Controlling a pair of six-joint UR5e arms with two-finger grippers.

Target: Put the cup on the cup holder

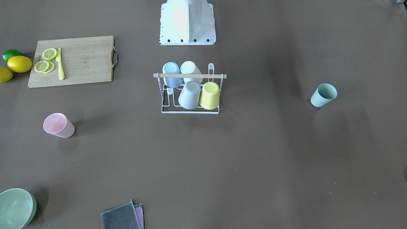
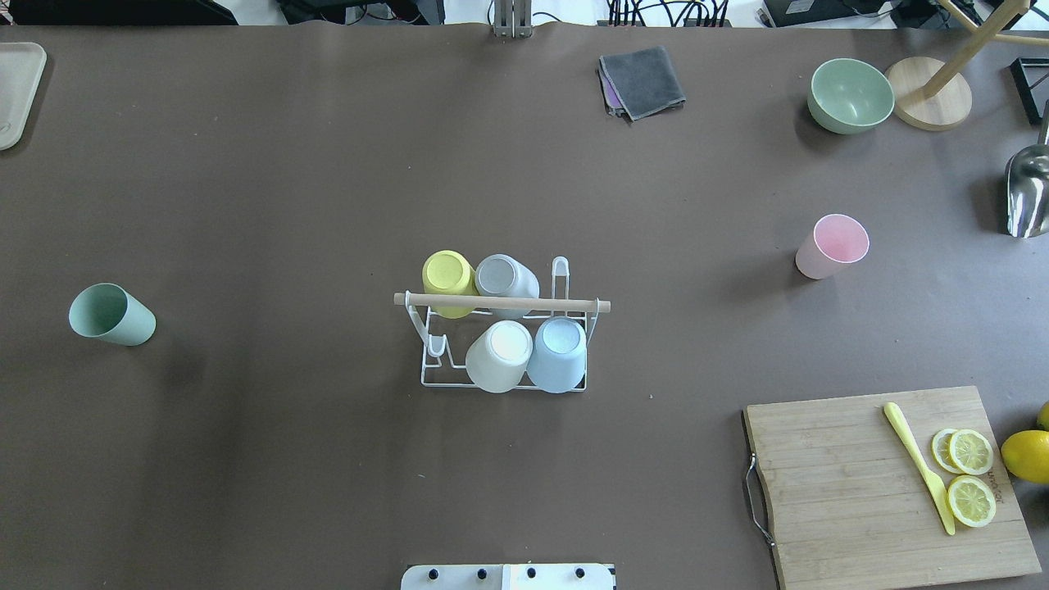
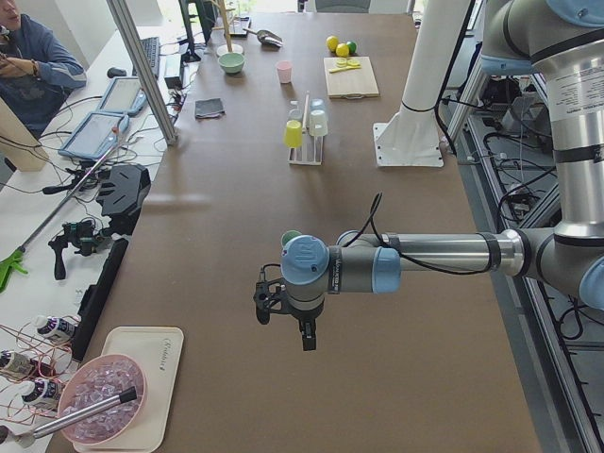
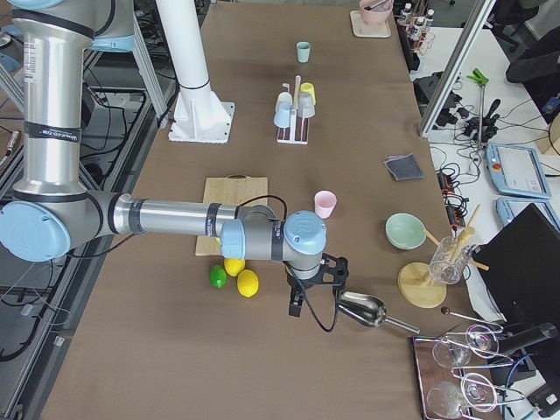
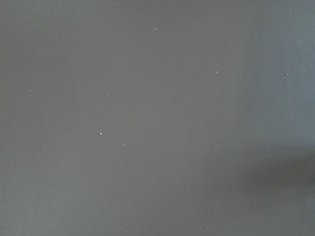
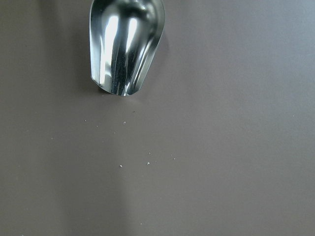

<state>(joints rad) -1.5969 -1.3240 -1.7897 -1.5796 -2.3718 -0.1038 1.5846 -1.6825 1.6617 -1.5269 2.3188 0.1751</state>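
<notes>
The white wire cup holder (image 2: 501, 302) with a wooden rod handle stands at the table's middle, also in the front view (image 1: 190, 75). It holds several upturned cups: yellow, grey, white and blue. A green cup (image 2: 112, 315) stands loose at the left, a pink cup (image 2: 832, 246) at the right. My left gripper (image 3: 293, 326) shows only in the exterior left view, over bare table just short of the green cup. My right gripper (image 4: 297, 306) shows only in the exterior right view, next to a metal scoop. Both are open.
A wooden cutting board (image 2: 889, 483) with lemon slices and a yellow knife lies near right, whole lemons (image 2: 1026, 455) beside it. A green bowl (image 2: 851, 95), a grey cloth (image 2: 641, 80), a metal scoop (image 6: 125, 44) and a wooden stand (image 2: 930, 102) are far right.
</notes>
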